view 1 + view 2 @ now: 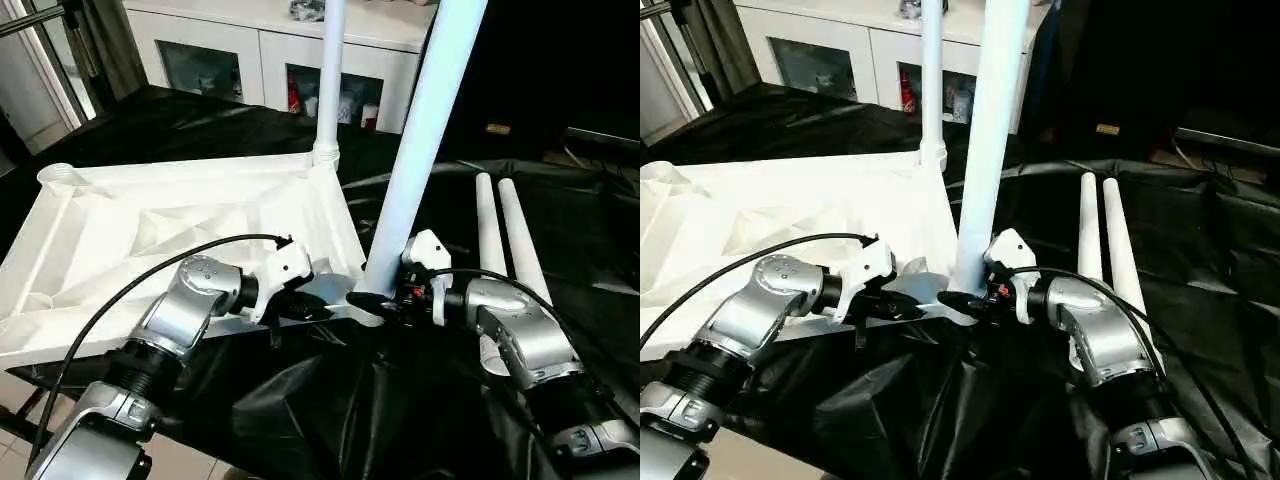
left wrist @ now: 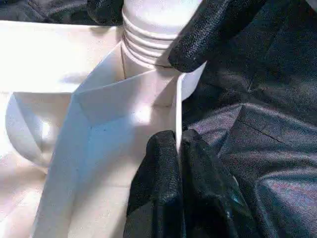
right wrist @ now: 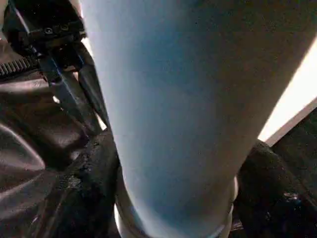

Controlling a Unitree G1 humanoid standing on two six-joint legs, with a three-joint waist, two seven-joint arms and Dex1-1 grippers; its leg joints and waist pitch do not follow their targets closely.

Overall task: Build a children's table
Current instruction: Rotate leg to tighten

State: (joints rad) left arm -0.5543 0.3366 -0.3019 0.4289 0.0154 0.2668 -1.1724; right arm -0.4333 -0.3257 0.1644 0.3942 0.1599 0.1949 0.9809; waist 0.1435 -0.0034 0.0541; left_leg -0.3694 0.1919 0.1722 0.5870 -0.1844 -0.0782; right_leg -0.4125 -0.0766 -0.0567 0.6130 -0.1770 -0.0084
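With our right gripper (image 1: pixel 385 300) straddling the near leg (image 1: pixel 420 150) and left gripper (image 2: pixel 179 148) clenched on the tabletop (image 1: pixel 150 230) rim, we judged it might cross-thread.

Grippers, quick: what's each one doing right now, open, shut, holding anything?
Left gripper: shut, pinching the tabletop rim at the near corner.
Right gripper: fingers around the base of the near upright leg, holding it.
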